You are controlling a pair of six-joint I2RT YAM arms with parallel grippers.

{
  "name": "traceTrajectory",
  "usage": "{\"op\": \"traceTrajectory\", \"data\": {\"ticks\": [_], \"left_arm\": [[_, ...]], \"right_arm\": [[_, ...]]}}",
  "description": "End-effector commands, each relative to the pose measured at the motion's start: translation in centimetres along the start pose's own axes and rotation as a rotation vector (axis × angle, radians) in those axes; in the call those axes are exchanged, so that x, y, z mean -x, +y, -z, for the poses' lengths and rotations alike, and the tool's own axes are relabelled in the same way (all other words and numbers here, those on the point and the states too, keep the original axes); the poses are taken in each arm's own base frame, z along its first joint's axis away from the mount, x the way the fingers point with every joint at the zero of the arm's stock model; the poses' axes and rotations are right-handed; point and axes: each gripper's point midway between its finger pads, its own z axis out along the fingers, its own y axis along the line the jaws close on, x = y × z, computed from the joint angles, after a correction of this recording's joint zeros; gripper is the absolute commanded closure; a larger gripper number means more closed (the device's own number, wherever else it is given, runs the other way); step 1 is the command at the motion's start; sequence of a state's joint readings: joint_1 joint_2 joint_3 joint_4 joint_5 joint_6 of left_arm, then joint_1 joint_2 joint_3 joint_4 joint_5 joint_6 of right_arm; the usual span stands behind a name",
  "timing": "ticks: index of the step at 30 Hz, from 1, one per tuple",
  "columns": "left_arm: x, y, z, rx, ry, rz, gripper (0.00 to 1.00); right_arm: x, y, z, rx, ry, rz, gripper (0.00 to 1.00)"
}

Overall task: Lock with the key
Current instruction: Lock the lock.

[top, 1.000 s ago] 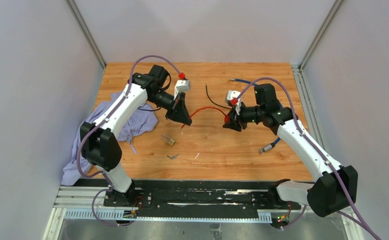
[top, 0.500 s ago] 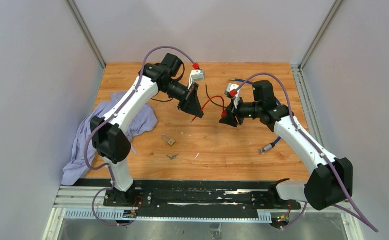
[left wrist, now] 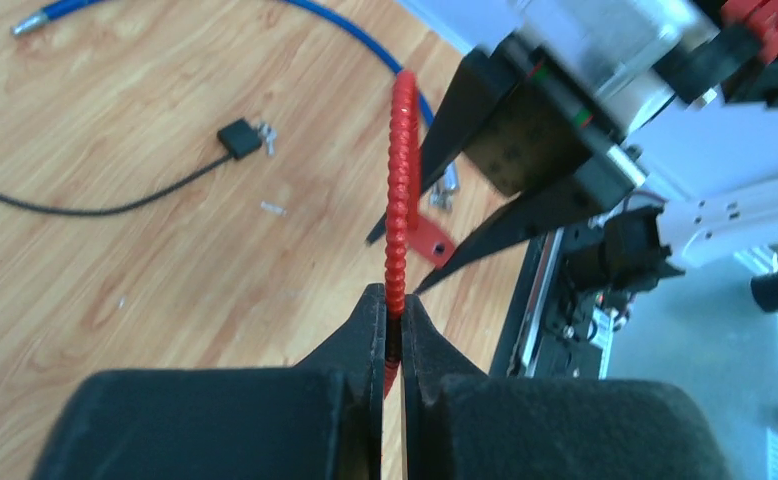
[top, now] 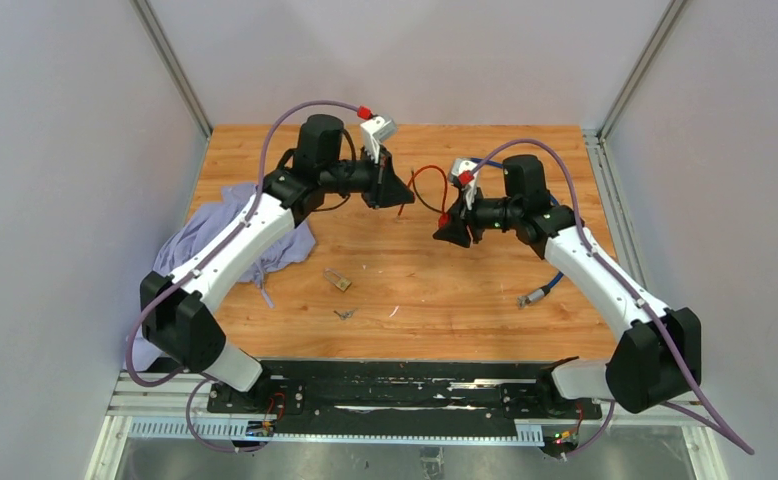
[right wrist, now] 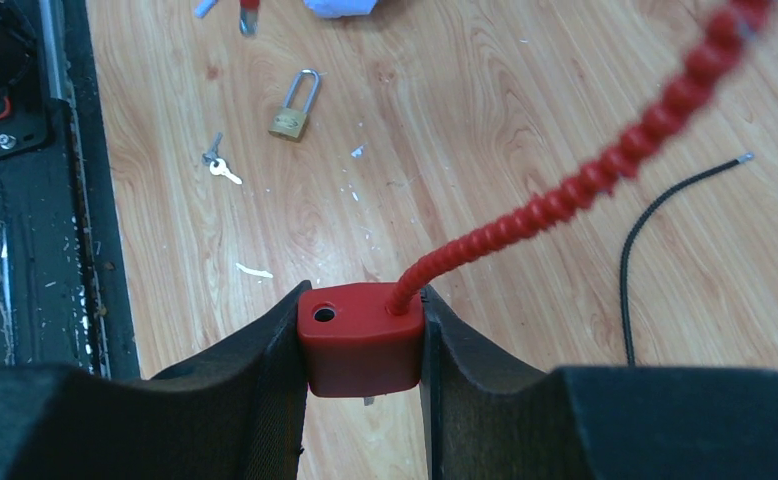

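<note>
A red lock body (right wrist: 360,345) with an empty round hole on top sits clamped between my right gripper's (right wrist: 362,300) fingers. Its ribbed red cable (right wrist: 565,195) arcs up and away to my left gripper (left wrist: 393,300), which is shut on the cable (left wrist: 402,180) near its free end. In the top view both grippers hover above the far middle of the table, left gripper (top: 405,195) facing right gripper (top: 445,232), the cable (top: 427,180) looping between them. A small key (top: 344,313) lies on the wood near the front, also in the right wrist view as key (right wrist: 220,165).
A brass padlock (top: 338,280) lies next to the key. A purple cloth (top: 225,240) covers the left side. A blue cable (top: 545,290) lies at the right, a black cable (right wrist: 645,230) at the back. A black rail (top: 385,385) runs along the near edge.
My left arm has swung up and toward the back right, carrying the cable end. My right gripper has shifted a little left with the lock body.
</note>
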State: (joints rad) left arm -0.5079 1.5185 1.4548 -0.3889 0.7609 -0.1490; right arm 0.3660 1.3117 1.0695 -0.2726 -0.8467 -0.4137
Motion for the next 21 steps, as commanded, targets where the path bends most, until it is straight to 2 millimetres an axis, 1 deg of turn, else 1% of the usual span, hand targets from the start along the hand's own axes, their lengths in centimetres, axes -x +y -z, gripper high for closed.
{"op": "traceTrajectory", "data": {"ticks": [1,3,4,8,9,14,21], "left_arm": [[4.7,-2.7,-1.9,-0.028,-0.211,-0.026,1.0],[4.5,-4.0,-2.7,-0.083,-0.215,-0.014,1.0],[4.2,-4.3,-3.1,-0.098,-0.215,0.01,0.99],[2.8,-5.0,-4.1,-0.126,-0.211,0.025,1.0],[2.7,-5.1,-4.2,-0.129,-0.218,0.024,1.0],[2.1,-4.8,-4.3,-0.113,-0.239,0.069,1.0],[1.2,-4.1,-4.8,-0.108,-0.252,0.098,1.0]], "right_arm": [[4.1,1.8,-1.0,0.11,-0.13,0.058,0.99],[4.5,2.4,-1.2,0.138,-0.154,0.054,0.99],[4.6,2.8,-1.2,0.155,-0.164,0.053,0.99],[4.2,4.0,-1.1,0.208,-0.184,0.051,0.99],[4.1,4.2,-1.1,0.212,-0.186,0.053,0.99],[3.8,4.8,-1.0,0.242,-0.195,0.05,0.99],[4.2,5.5,-1.1,0.286,-0.222,0.03,0.99]]}}
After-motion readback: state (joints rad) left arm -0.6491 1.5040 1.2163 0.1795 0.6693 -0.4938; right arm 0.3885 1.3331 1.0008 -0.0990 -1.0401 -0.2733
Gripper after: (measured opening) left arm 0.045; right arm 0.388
